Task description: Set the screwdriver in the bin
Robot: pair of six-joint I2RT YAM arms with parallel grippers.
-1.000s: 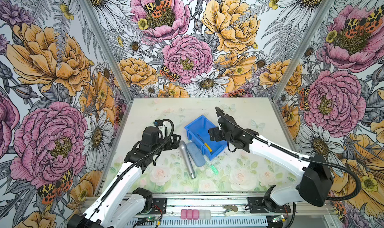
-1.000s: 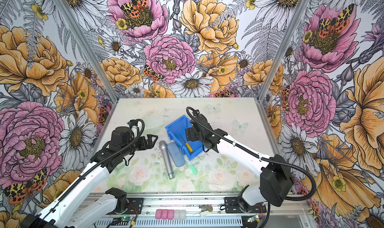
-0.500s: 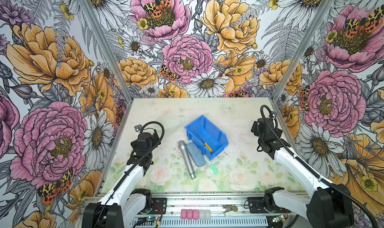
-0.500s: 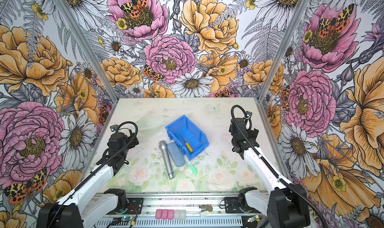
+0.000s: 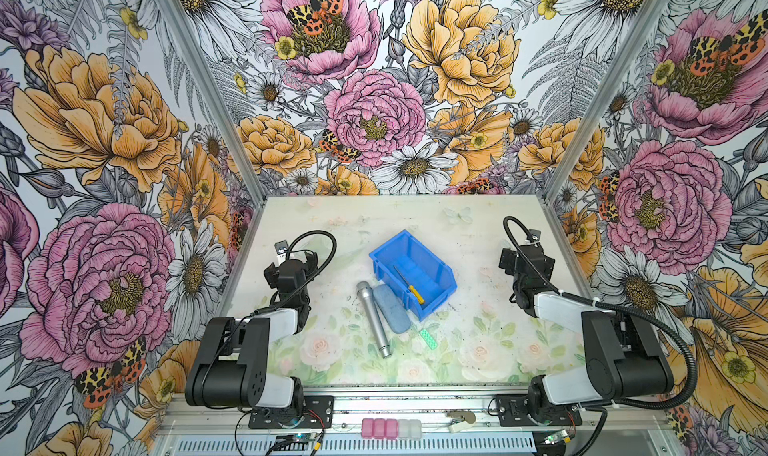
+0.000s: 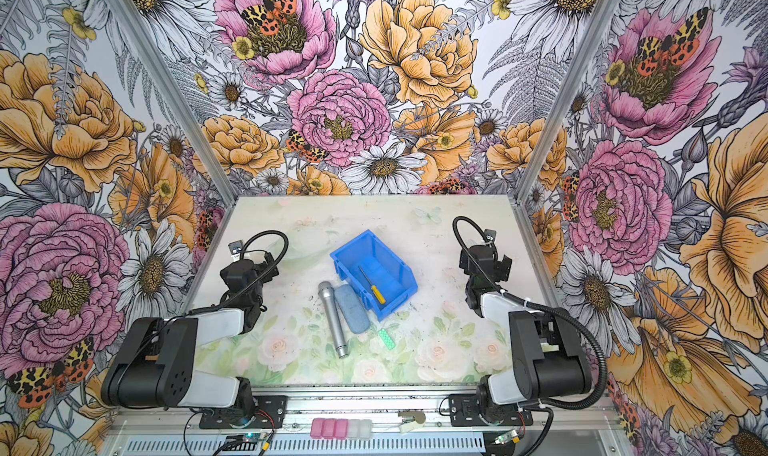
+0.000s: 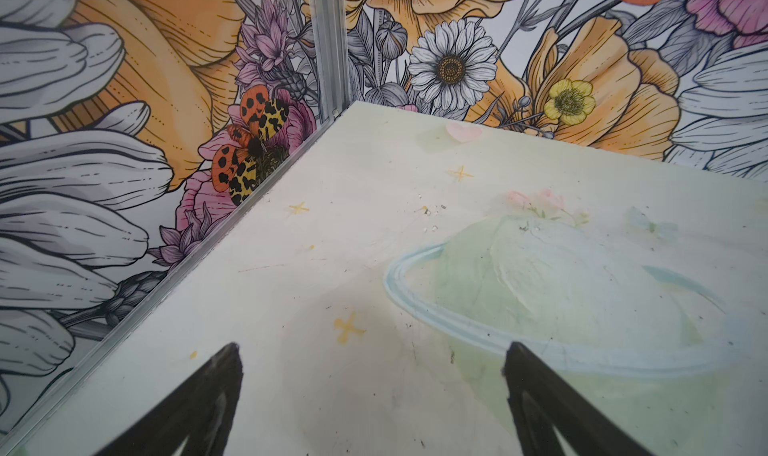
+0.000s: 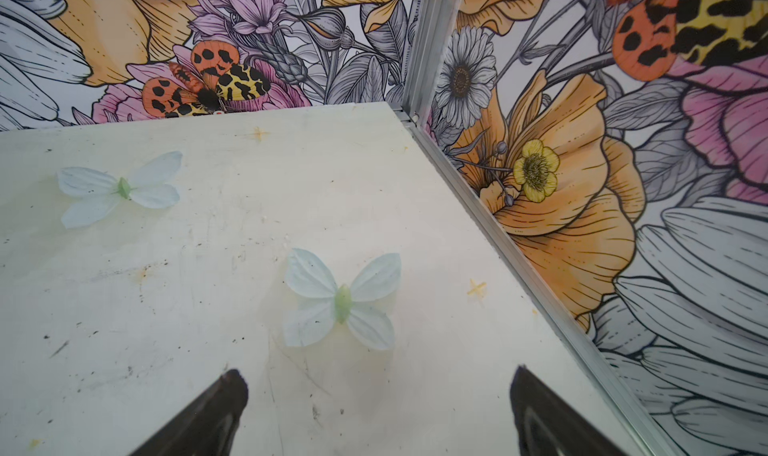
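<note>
The screwdriver [image 5: 409, 284] [image 6: 372, 285], yellow handle and thin dark shaft, lies on the floor of the blue bin [image 5: 440, 271] [image 6: 400, 273] near the middle of the table in both top views. My left gripper [image 5: 294, 262] [image 6: 249, 264] sits folded back at the left of the table, well away from the bin. In the left wrist view the left gripper [image 7: 372, 350] is open over bare table. My right gripper [image 5: 524, 253] [image 6: 484, 255] rests at the right side, also far from the bin. The right gripper [image 8: 378, 375] in its wrist view is open and empty.
A silver-grey microphone [image 5: 373, 317] [image 6: 333, 318] and a grey-blue oblong pad [image 5: 391, 308] [image 6: 352, 308] lie just left of the bin. A small green perforated strip [image 5: 428, 338] [image 6: 387, 338] lies in front of it. The enclosure's side walls stand close to both grippers.
Both arms have drawn back from the bin to the table's left and right sides and folded down. The screwdriver stays in the bin.
</note>
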